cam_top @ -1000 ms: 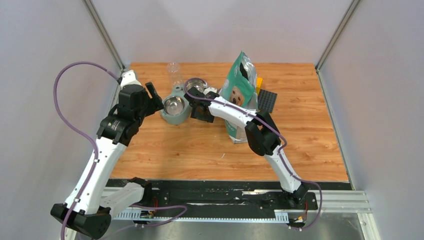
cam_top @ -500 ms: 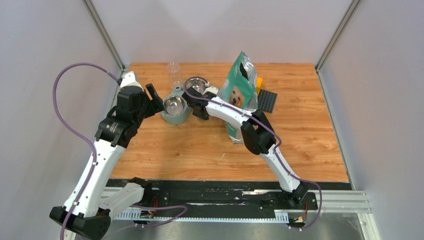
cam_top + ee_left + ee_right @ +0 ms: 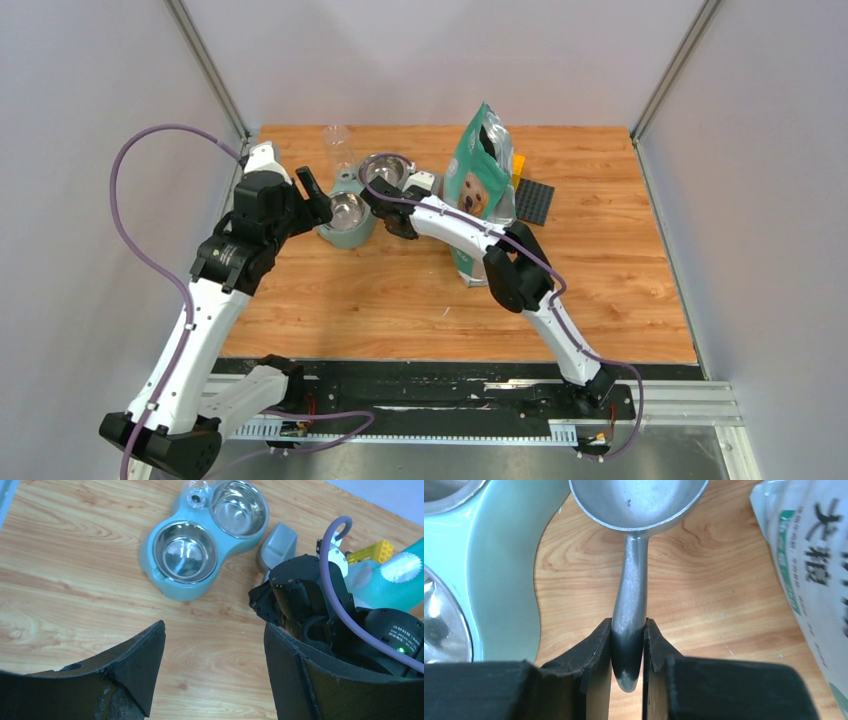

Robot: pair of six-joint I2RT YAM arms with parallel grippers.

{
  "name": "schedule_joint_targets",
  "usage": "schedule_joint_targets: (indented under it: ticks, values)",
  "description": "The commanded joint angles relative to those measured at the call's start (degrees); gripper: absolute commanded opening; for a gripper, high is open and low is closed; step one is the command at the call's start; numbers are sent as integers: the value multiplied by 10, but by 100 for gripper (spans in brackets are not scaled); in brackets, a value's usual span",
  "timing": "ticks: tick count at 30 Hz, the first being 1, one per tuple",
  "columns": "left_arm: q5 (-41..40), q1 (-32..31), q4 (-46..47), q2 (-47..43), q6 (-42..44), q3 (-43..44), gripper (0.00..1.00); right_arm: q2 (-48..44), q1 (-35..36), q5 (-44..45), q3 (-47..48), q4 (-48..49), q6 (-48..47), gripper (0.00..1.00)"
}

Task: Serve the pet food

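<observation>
The right tool [image 3: 628, 630] pinches the handle of the grey scoop [image 3: 638, 500], fingers pressed against both its sides, just right of the teal feeder [image 3: 499, 555]. The left tool [image 3: 214, 627] hangs spread wide, holding nothing, left of the feeder. The pet food bag is right of the feeder.

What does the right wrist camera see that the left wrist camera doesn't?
Only the right wrist view: the right tool pinching the handle of the metal scoop, whose cup is empty, and dark writing on the food bag. Only the left wrist view: both steel bowls whole and empty, a yellow block, and the open left tool. Both: the teal feeder, the scoop and the wooden table.
</observation>
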Motion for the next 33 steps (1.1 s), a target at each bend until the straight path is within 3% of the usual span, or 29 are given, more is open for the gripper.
schedule_joint_targets:
  ticks: [1, 14, 21, 26, 33]
  values:
    - [41, 0, 34, 9, -10, -5, 79, -96, 11, 55, -25, 15, -5, 0]
    - [38, 2, 57, 49, -37, 19, 82, -224, 22, -4, -82, 78, -58, 0]
    - [111, 15, 111, 81, -76, 37, 88, -315, 27, -65, -155, 169, -118, 0]
    - [154, 19, 178, 108, -88, 45, 99, -354, 59, -16, -165, 186, -176, 0]
    - [199, 19, 247, 173, -96, 63, 100, -375, 90, 0, -167, 206, -217, 0]
